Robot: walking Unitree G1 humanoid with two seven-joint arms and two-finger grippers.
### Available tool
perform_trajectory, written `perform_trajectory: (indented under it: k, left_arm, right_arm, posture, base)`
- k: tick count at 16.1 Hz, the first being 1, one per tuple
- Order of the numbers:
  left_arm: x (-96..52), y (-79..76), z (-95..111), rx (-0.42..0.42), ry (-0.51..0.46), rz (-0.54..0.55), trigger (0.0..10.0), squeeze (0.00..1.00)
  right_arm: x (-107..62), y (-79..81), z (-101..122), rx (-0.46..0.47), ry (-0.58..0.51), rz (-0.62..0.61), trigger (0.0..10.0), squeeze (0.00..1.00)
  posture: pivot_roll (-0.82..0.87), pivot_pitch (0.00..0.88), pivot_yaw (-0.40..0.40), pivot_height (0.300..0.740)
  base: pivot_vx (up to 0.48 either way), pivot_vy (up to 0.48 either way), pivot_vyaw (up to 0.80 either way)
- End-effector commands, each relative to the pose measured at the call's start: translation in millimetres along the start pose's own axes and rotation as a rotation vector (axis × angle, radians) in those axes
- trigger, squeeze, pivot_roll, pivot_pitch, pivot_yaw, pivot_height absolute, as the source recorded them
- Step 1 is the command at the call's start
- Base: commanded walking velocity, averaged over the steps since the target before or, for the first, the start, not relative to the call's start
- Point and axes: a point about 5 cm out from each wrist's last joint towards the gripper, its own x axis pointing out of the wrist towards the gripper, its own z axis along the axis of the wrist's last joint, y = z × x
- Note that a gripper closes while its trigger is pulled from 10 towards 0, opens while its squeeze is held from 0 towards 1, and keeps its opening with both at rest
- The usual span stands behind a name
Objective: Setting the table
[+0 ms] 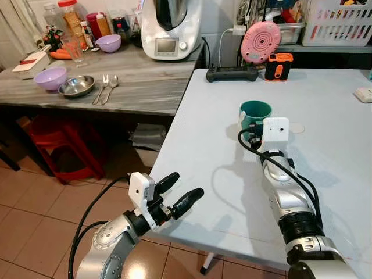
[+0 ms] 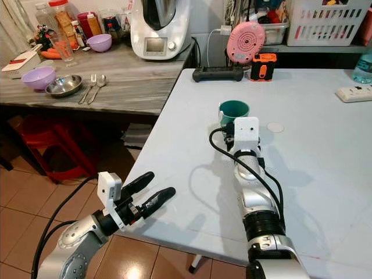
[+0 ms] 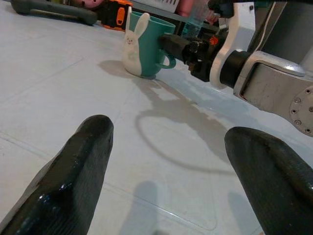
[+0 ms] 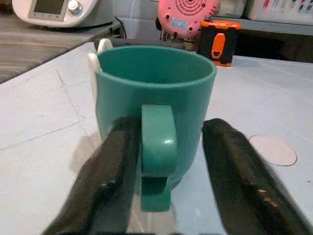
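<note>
Your right gripper point(image 4: 166, 166) sits at a teal mug point(image 1: 256, 114) standing upright on the white table point(image 1: 203, 151), its fingers point(image 4: 110, 171) narrowly set on either side of the handle, which points back at the wrist. They do not clamp it. Your left wrist camera shows the white rabbit figure point(image 3: 133, 41) on the mug's wall. Your left gripper point(image 1: 174, 195) hovers at the table's near edge, fingers spread wide, the mug well ahead of it.

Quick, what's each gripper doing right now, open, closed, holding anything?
Left gripper: open, holding nothing, at the table's near edge.
Right gripper: open, fingers either side of the green mug's handle, not clamped.
</note>
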Motion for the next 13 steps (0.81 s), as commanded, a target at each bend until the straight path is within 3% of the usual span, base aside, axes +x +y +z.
perform_trajectory:
  k: [1, 11, 13]
  left_arm:
    - [-4.0, 3.1, -0.5, 0.008, 0.010, 0.012, 10.0, 0.00]
    - [-4.1, 10.3, -7.6, 0.007, 0.018, 0.012, 10.0, 0.00]
    - [-5.5, 20.4, -7.2, 0.046, 0.011, 0.100, 10.0, 0.00]
  right_arm:
    - [2.4, 4.3, 3.5, 0.020, -0.009, 0.014, 0.0, 0.00]
    - [4.0, 0.8, 0.2, 0.038, -0.021, 0.008, 0.0, 0.00]
    - [2.2, -0.5, 0.6, 0.049, -0.035, 0.004, 0.0, 0.00]
  posture:
    - [-0.02, 0.038, 0.107, 0.740]
    - [-0.02, 0.010, 0.110, 0.740]
    - [-0.02, 0.000, 0.110, 0.740]
  base:
    - [0.000, 0.000, 0.00]
    - [0.000, 0.000, 0.00]
    - [0.000, 0.000, 0.00]
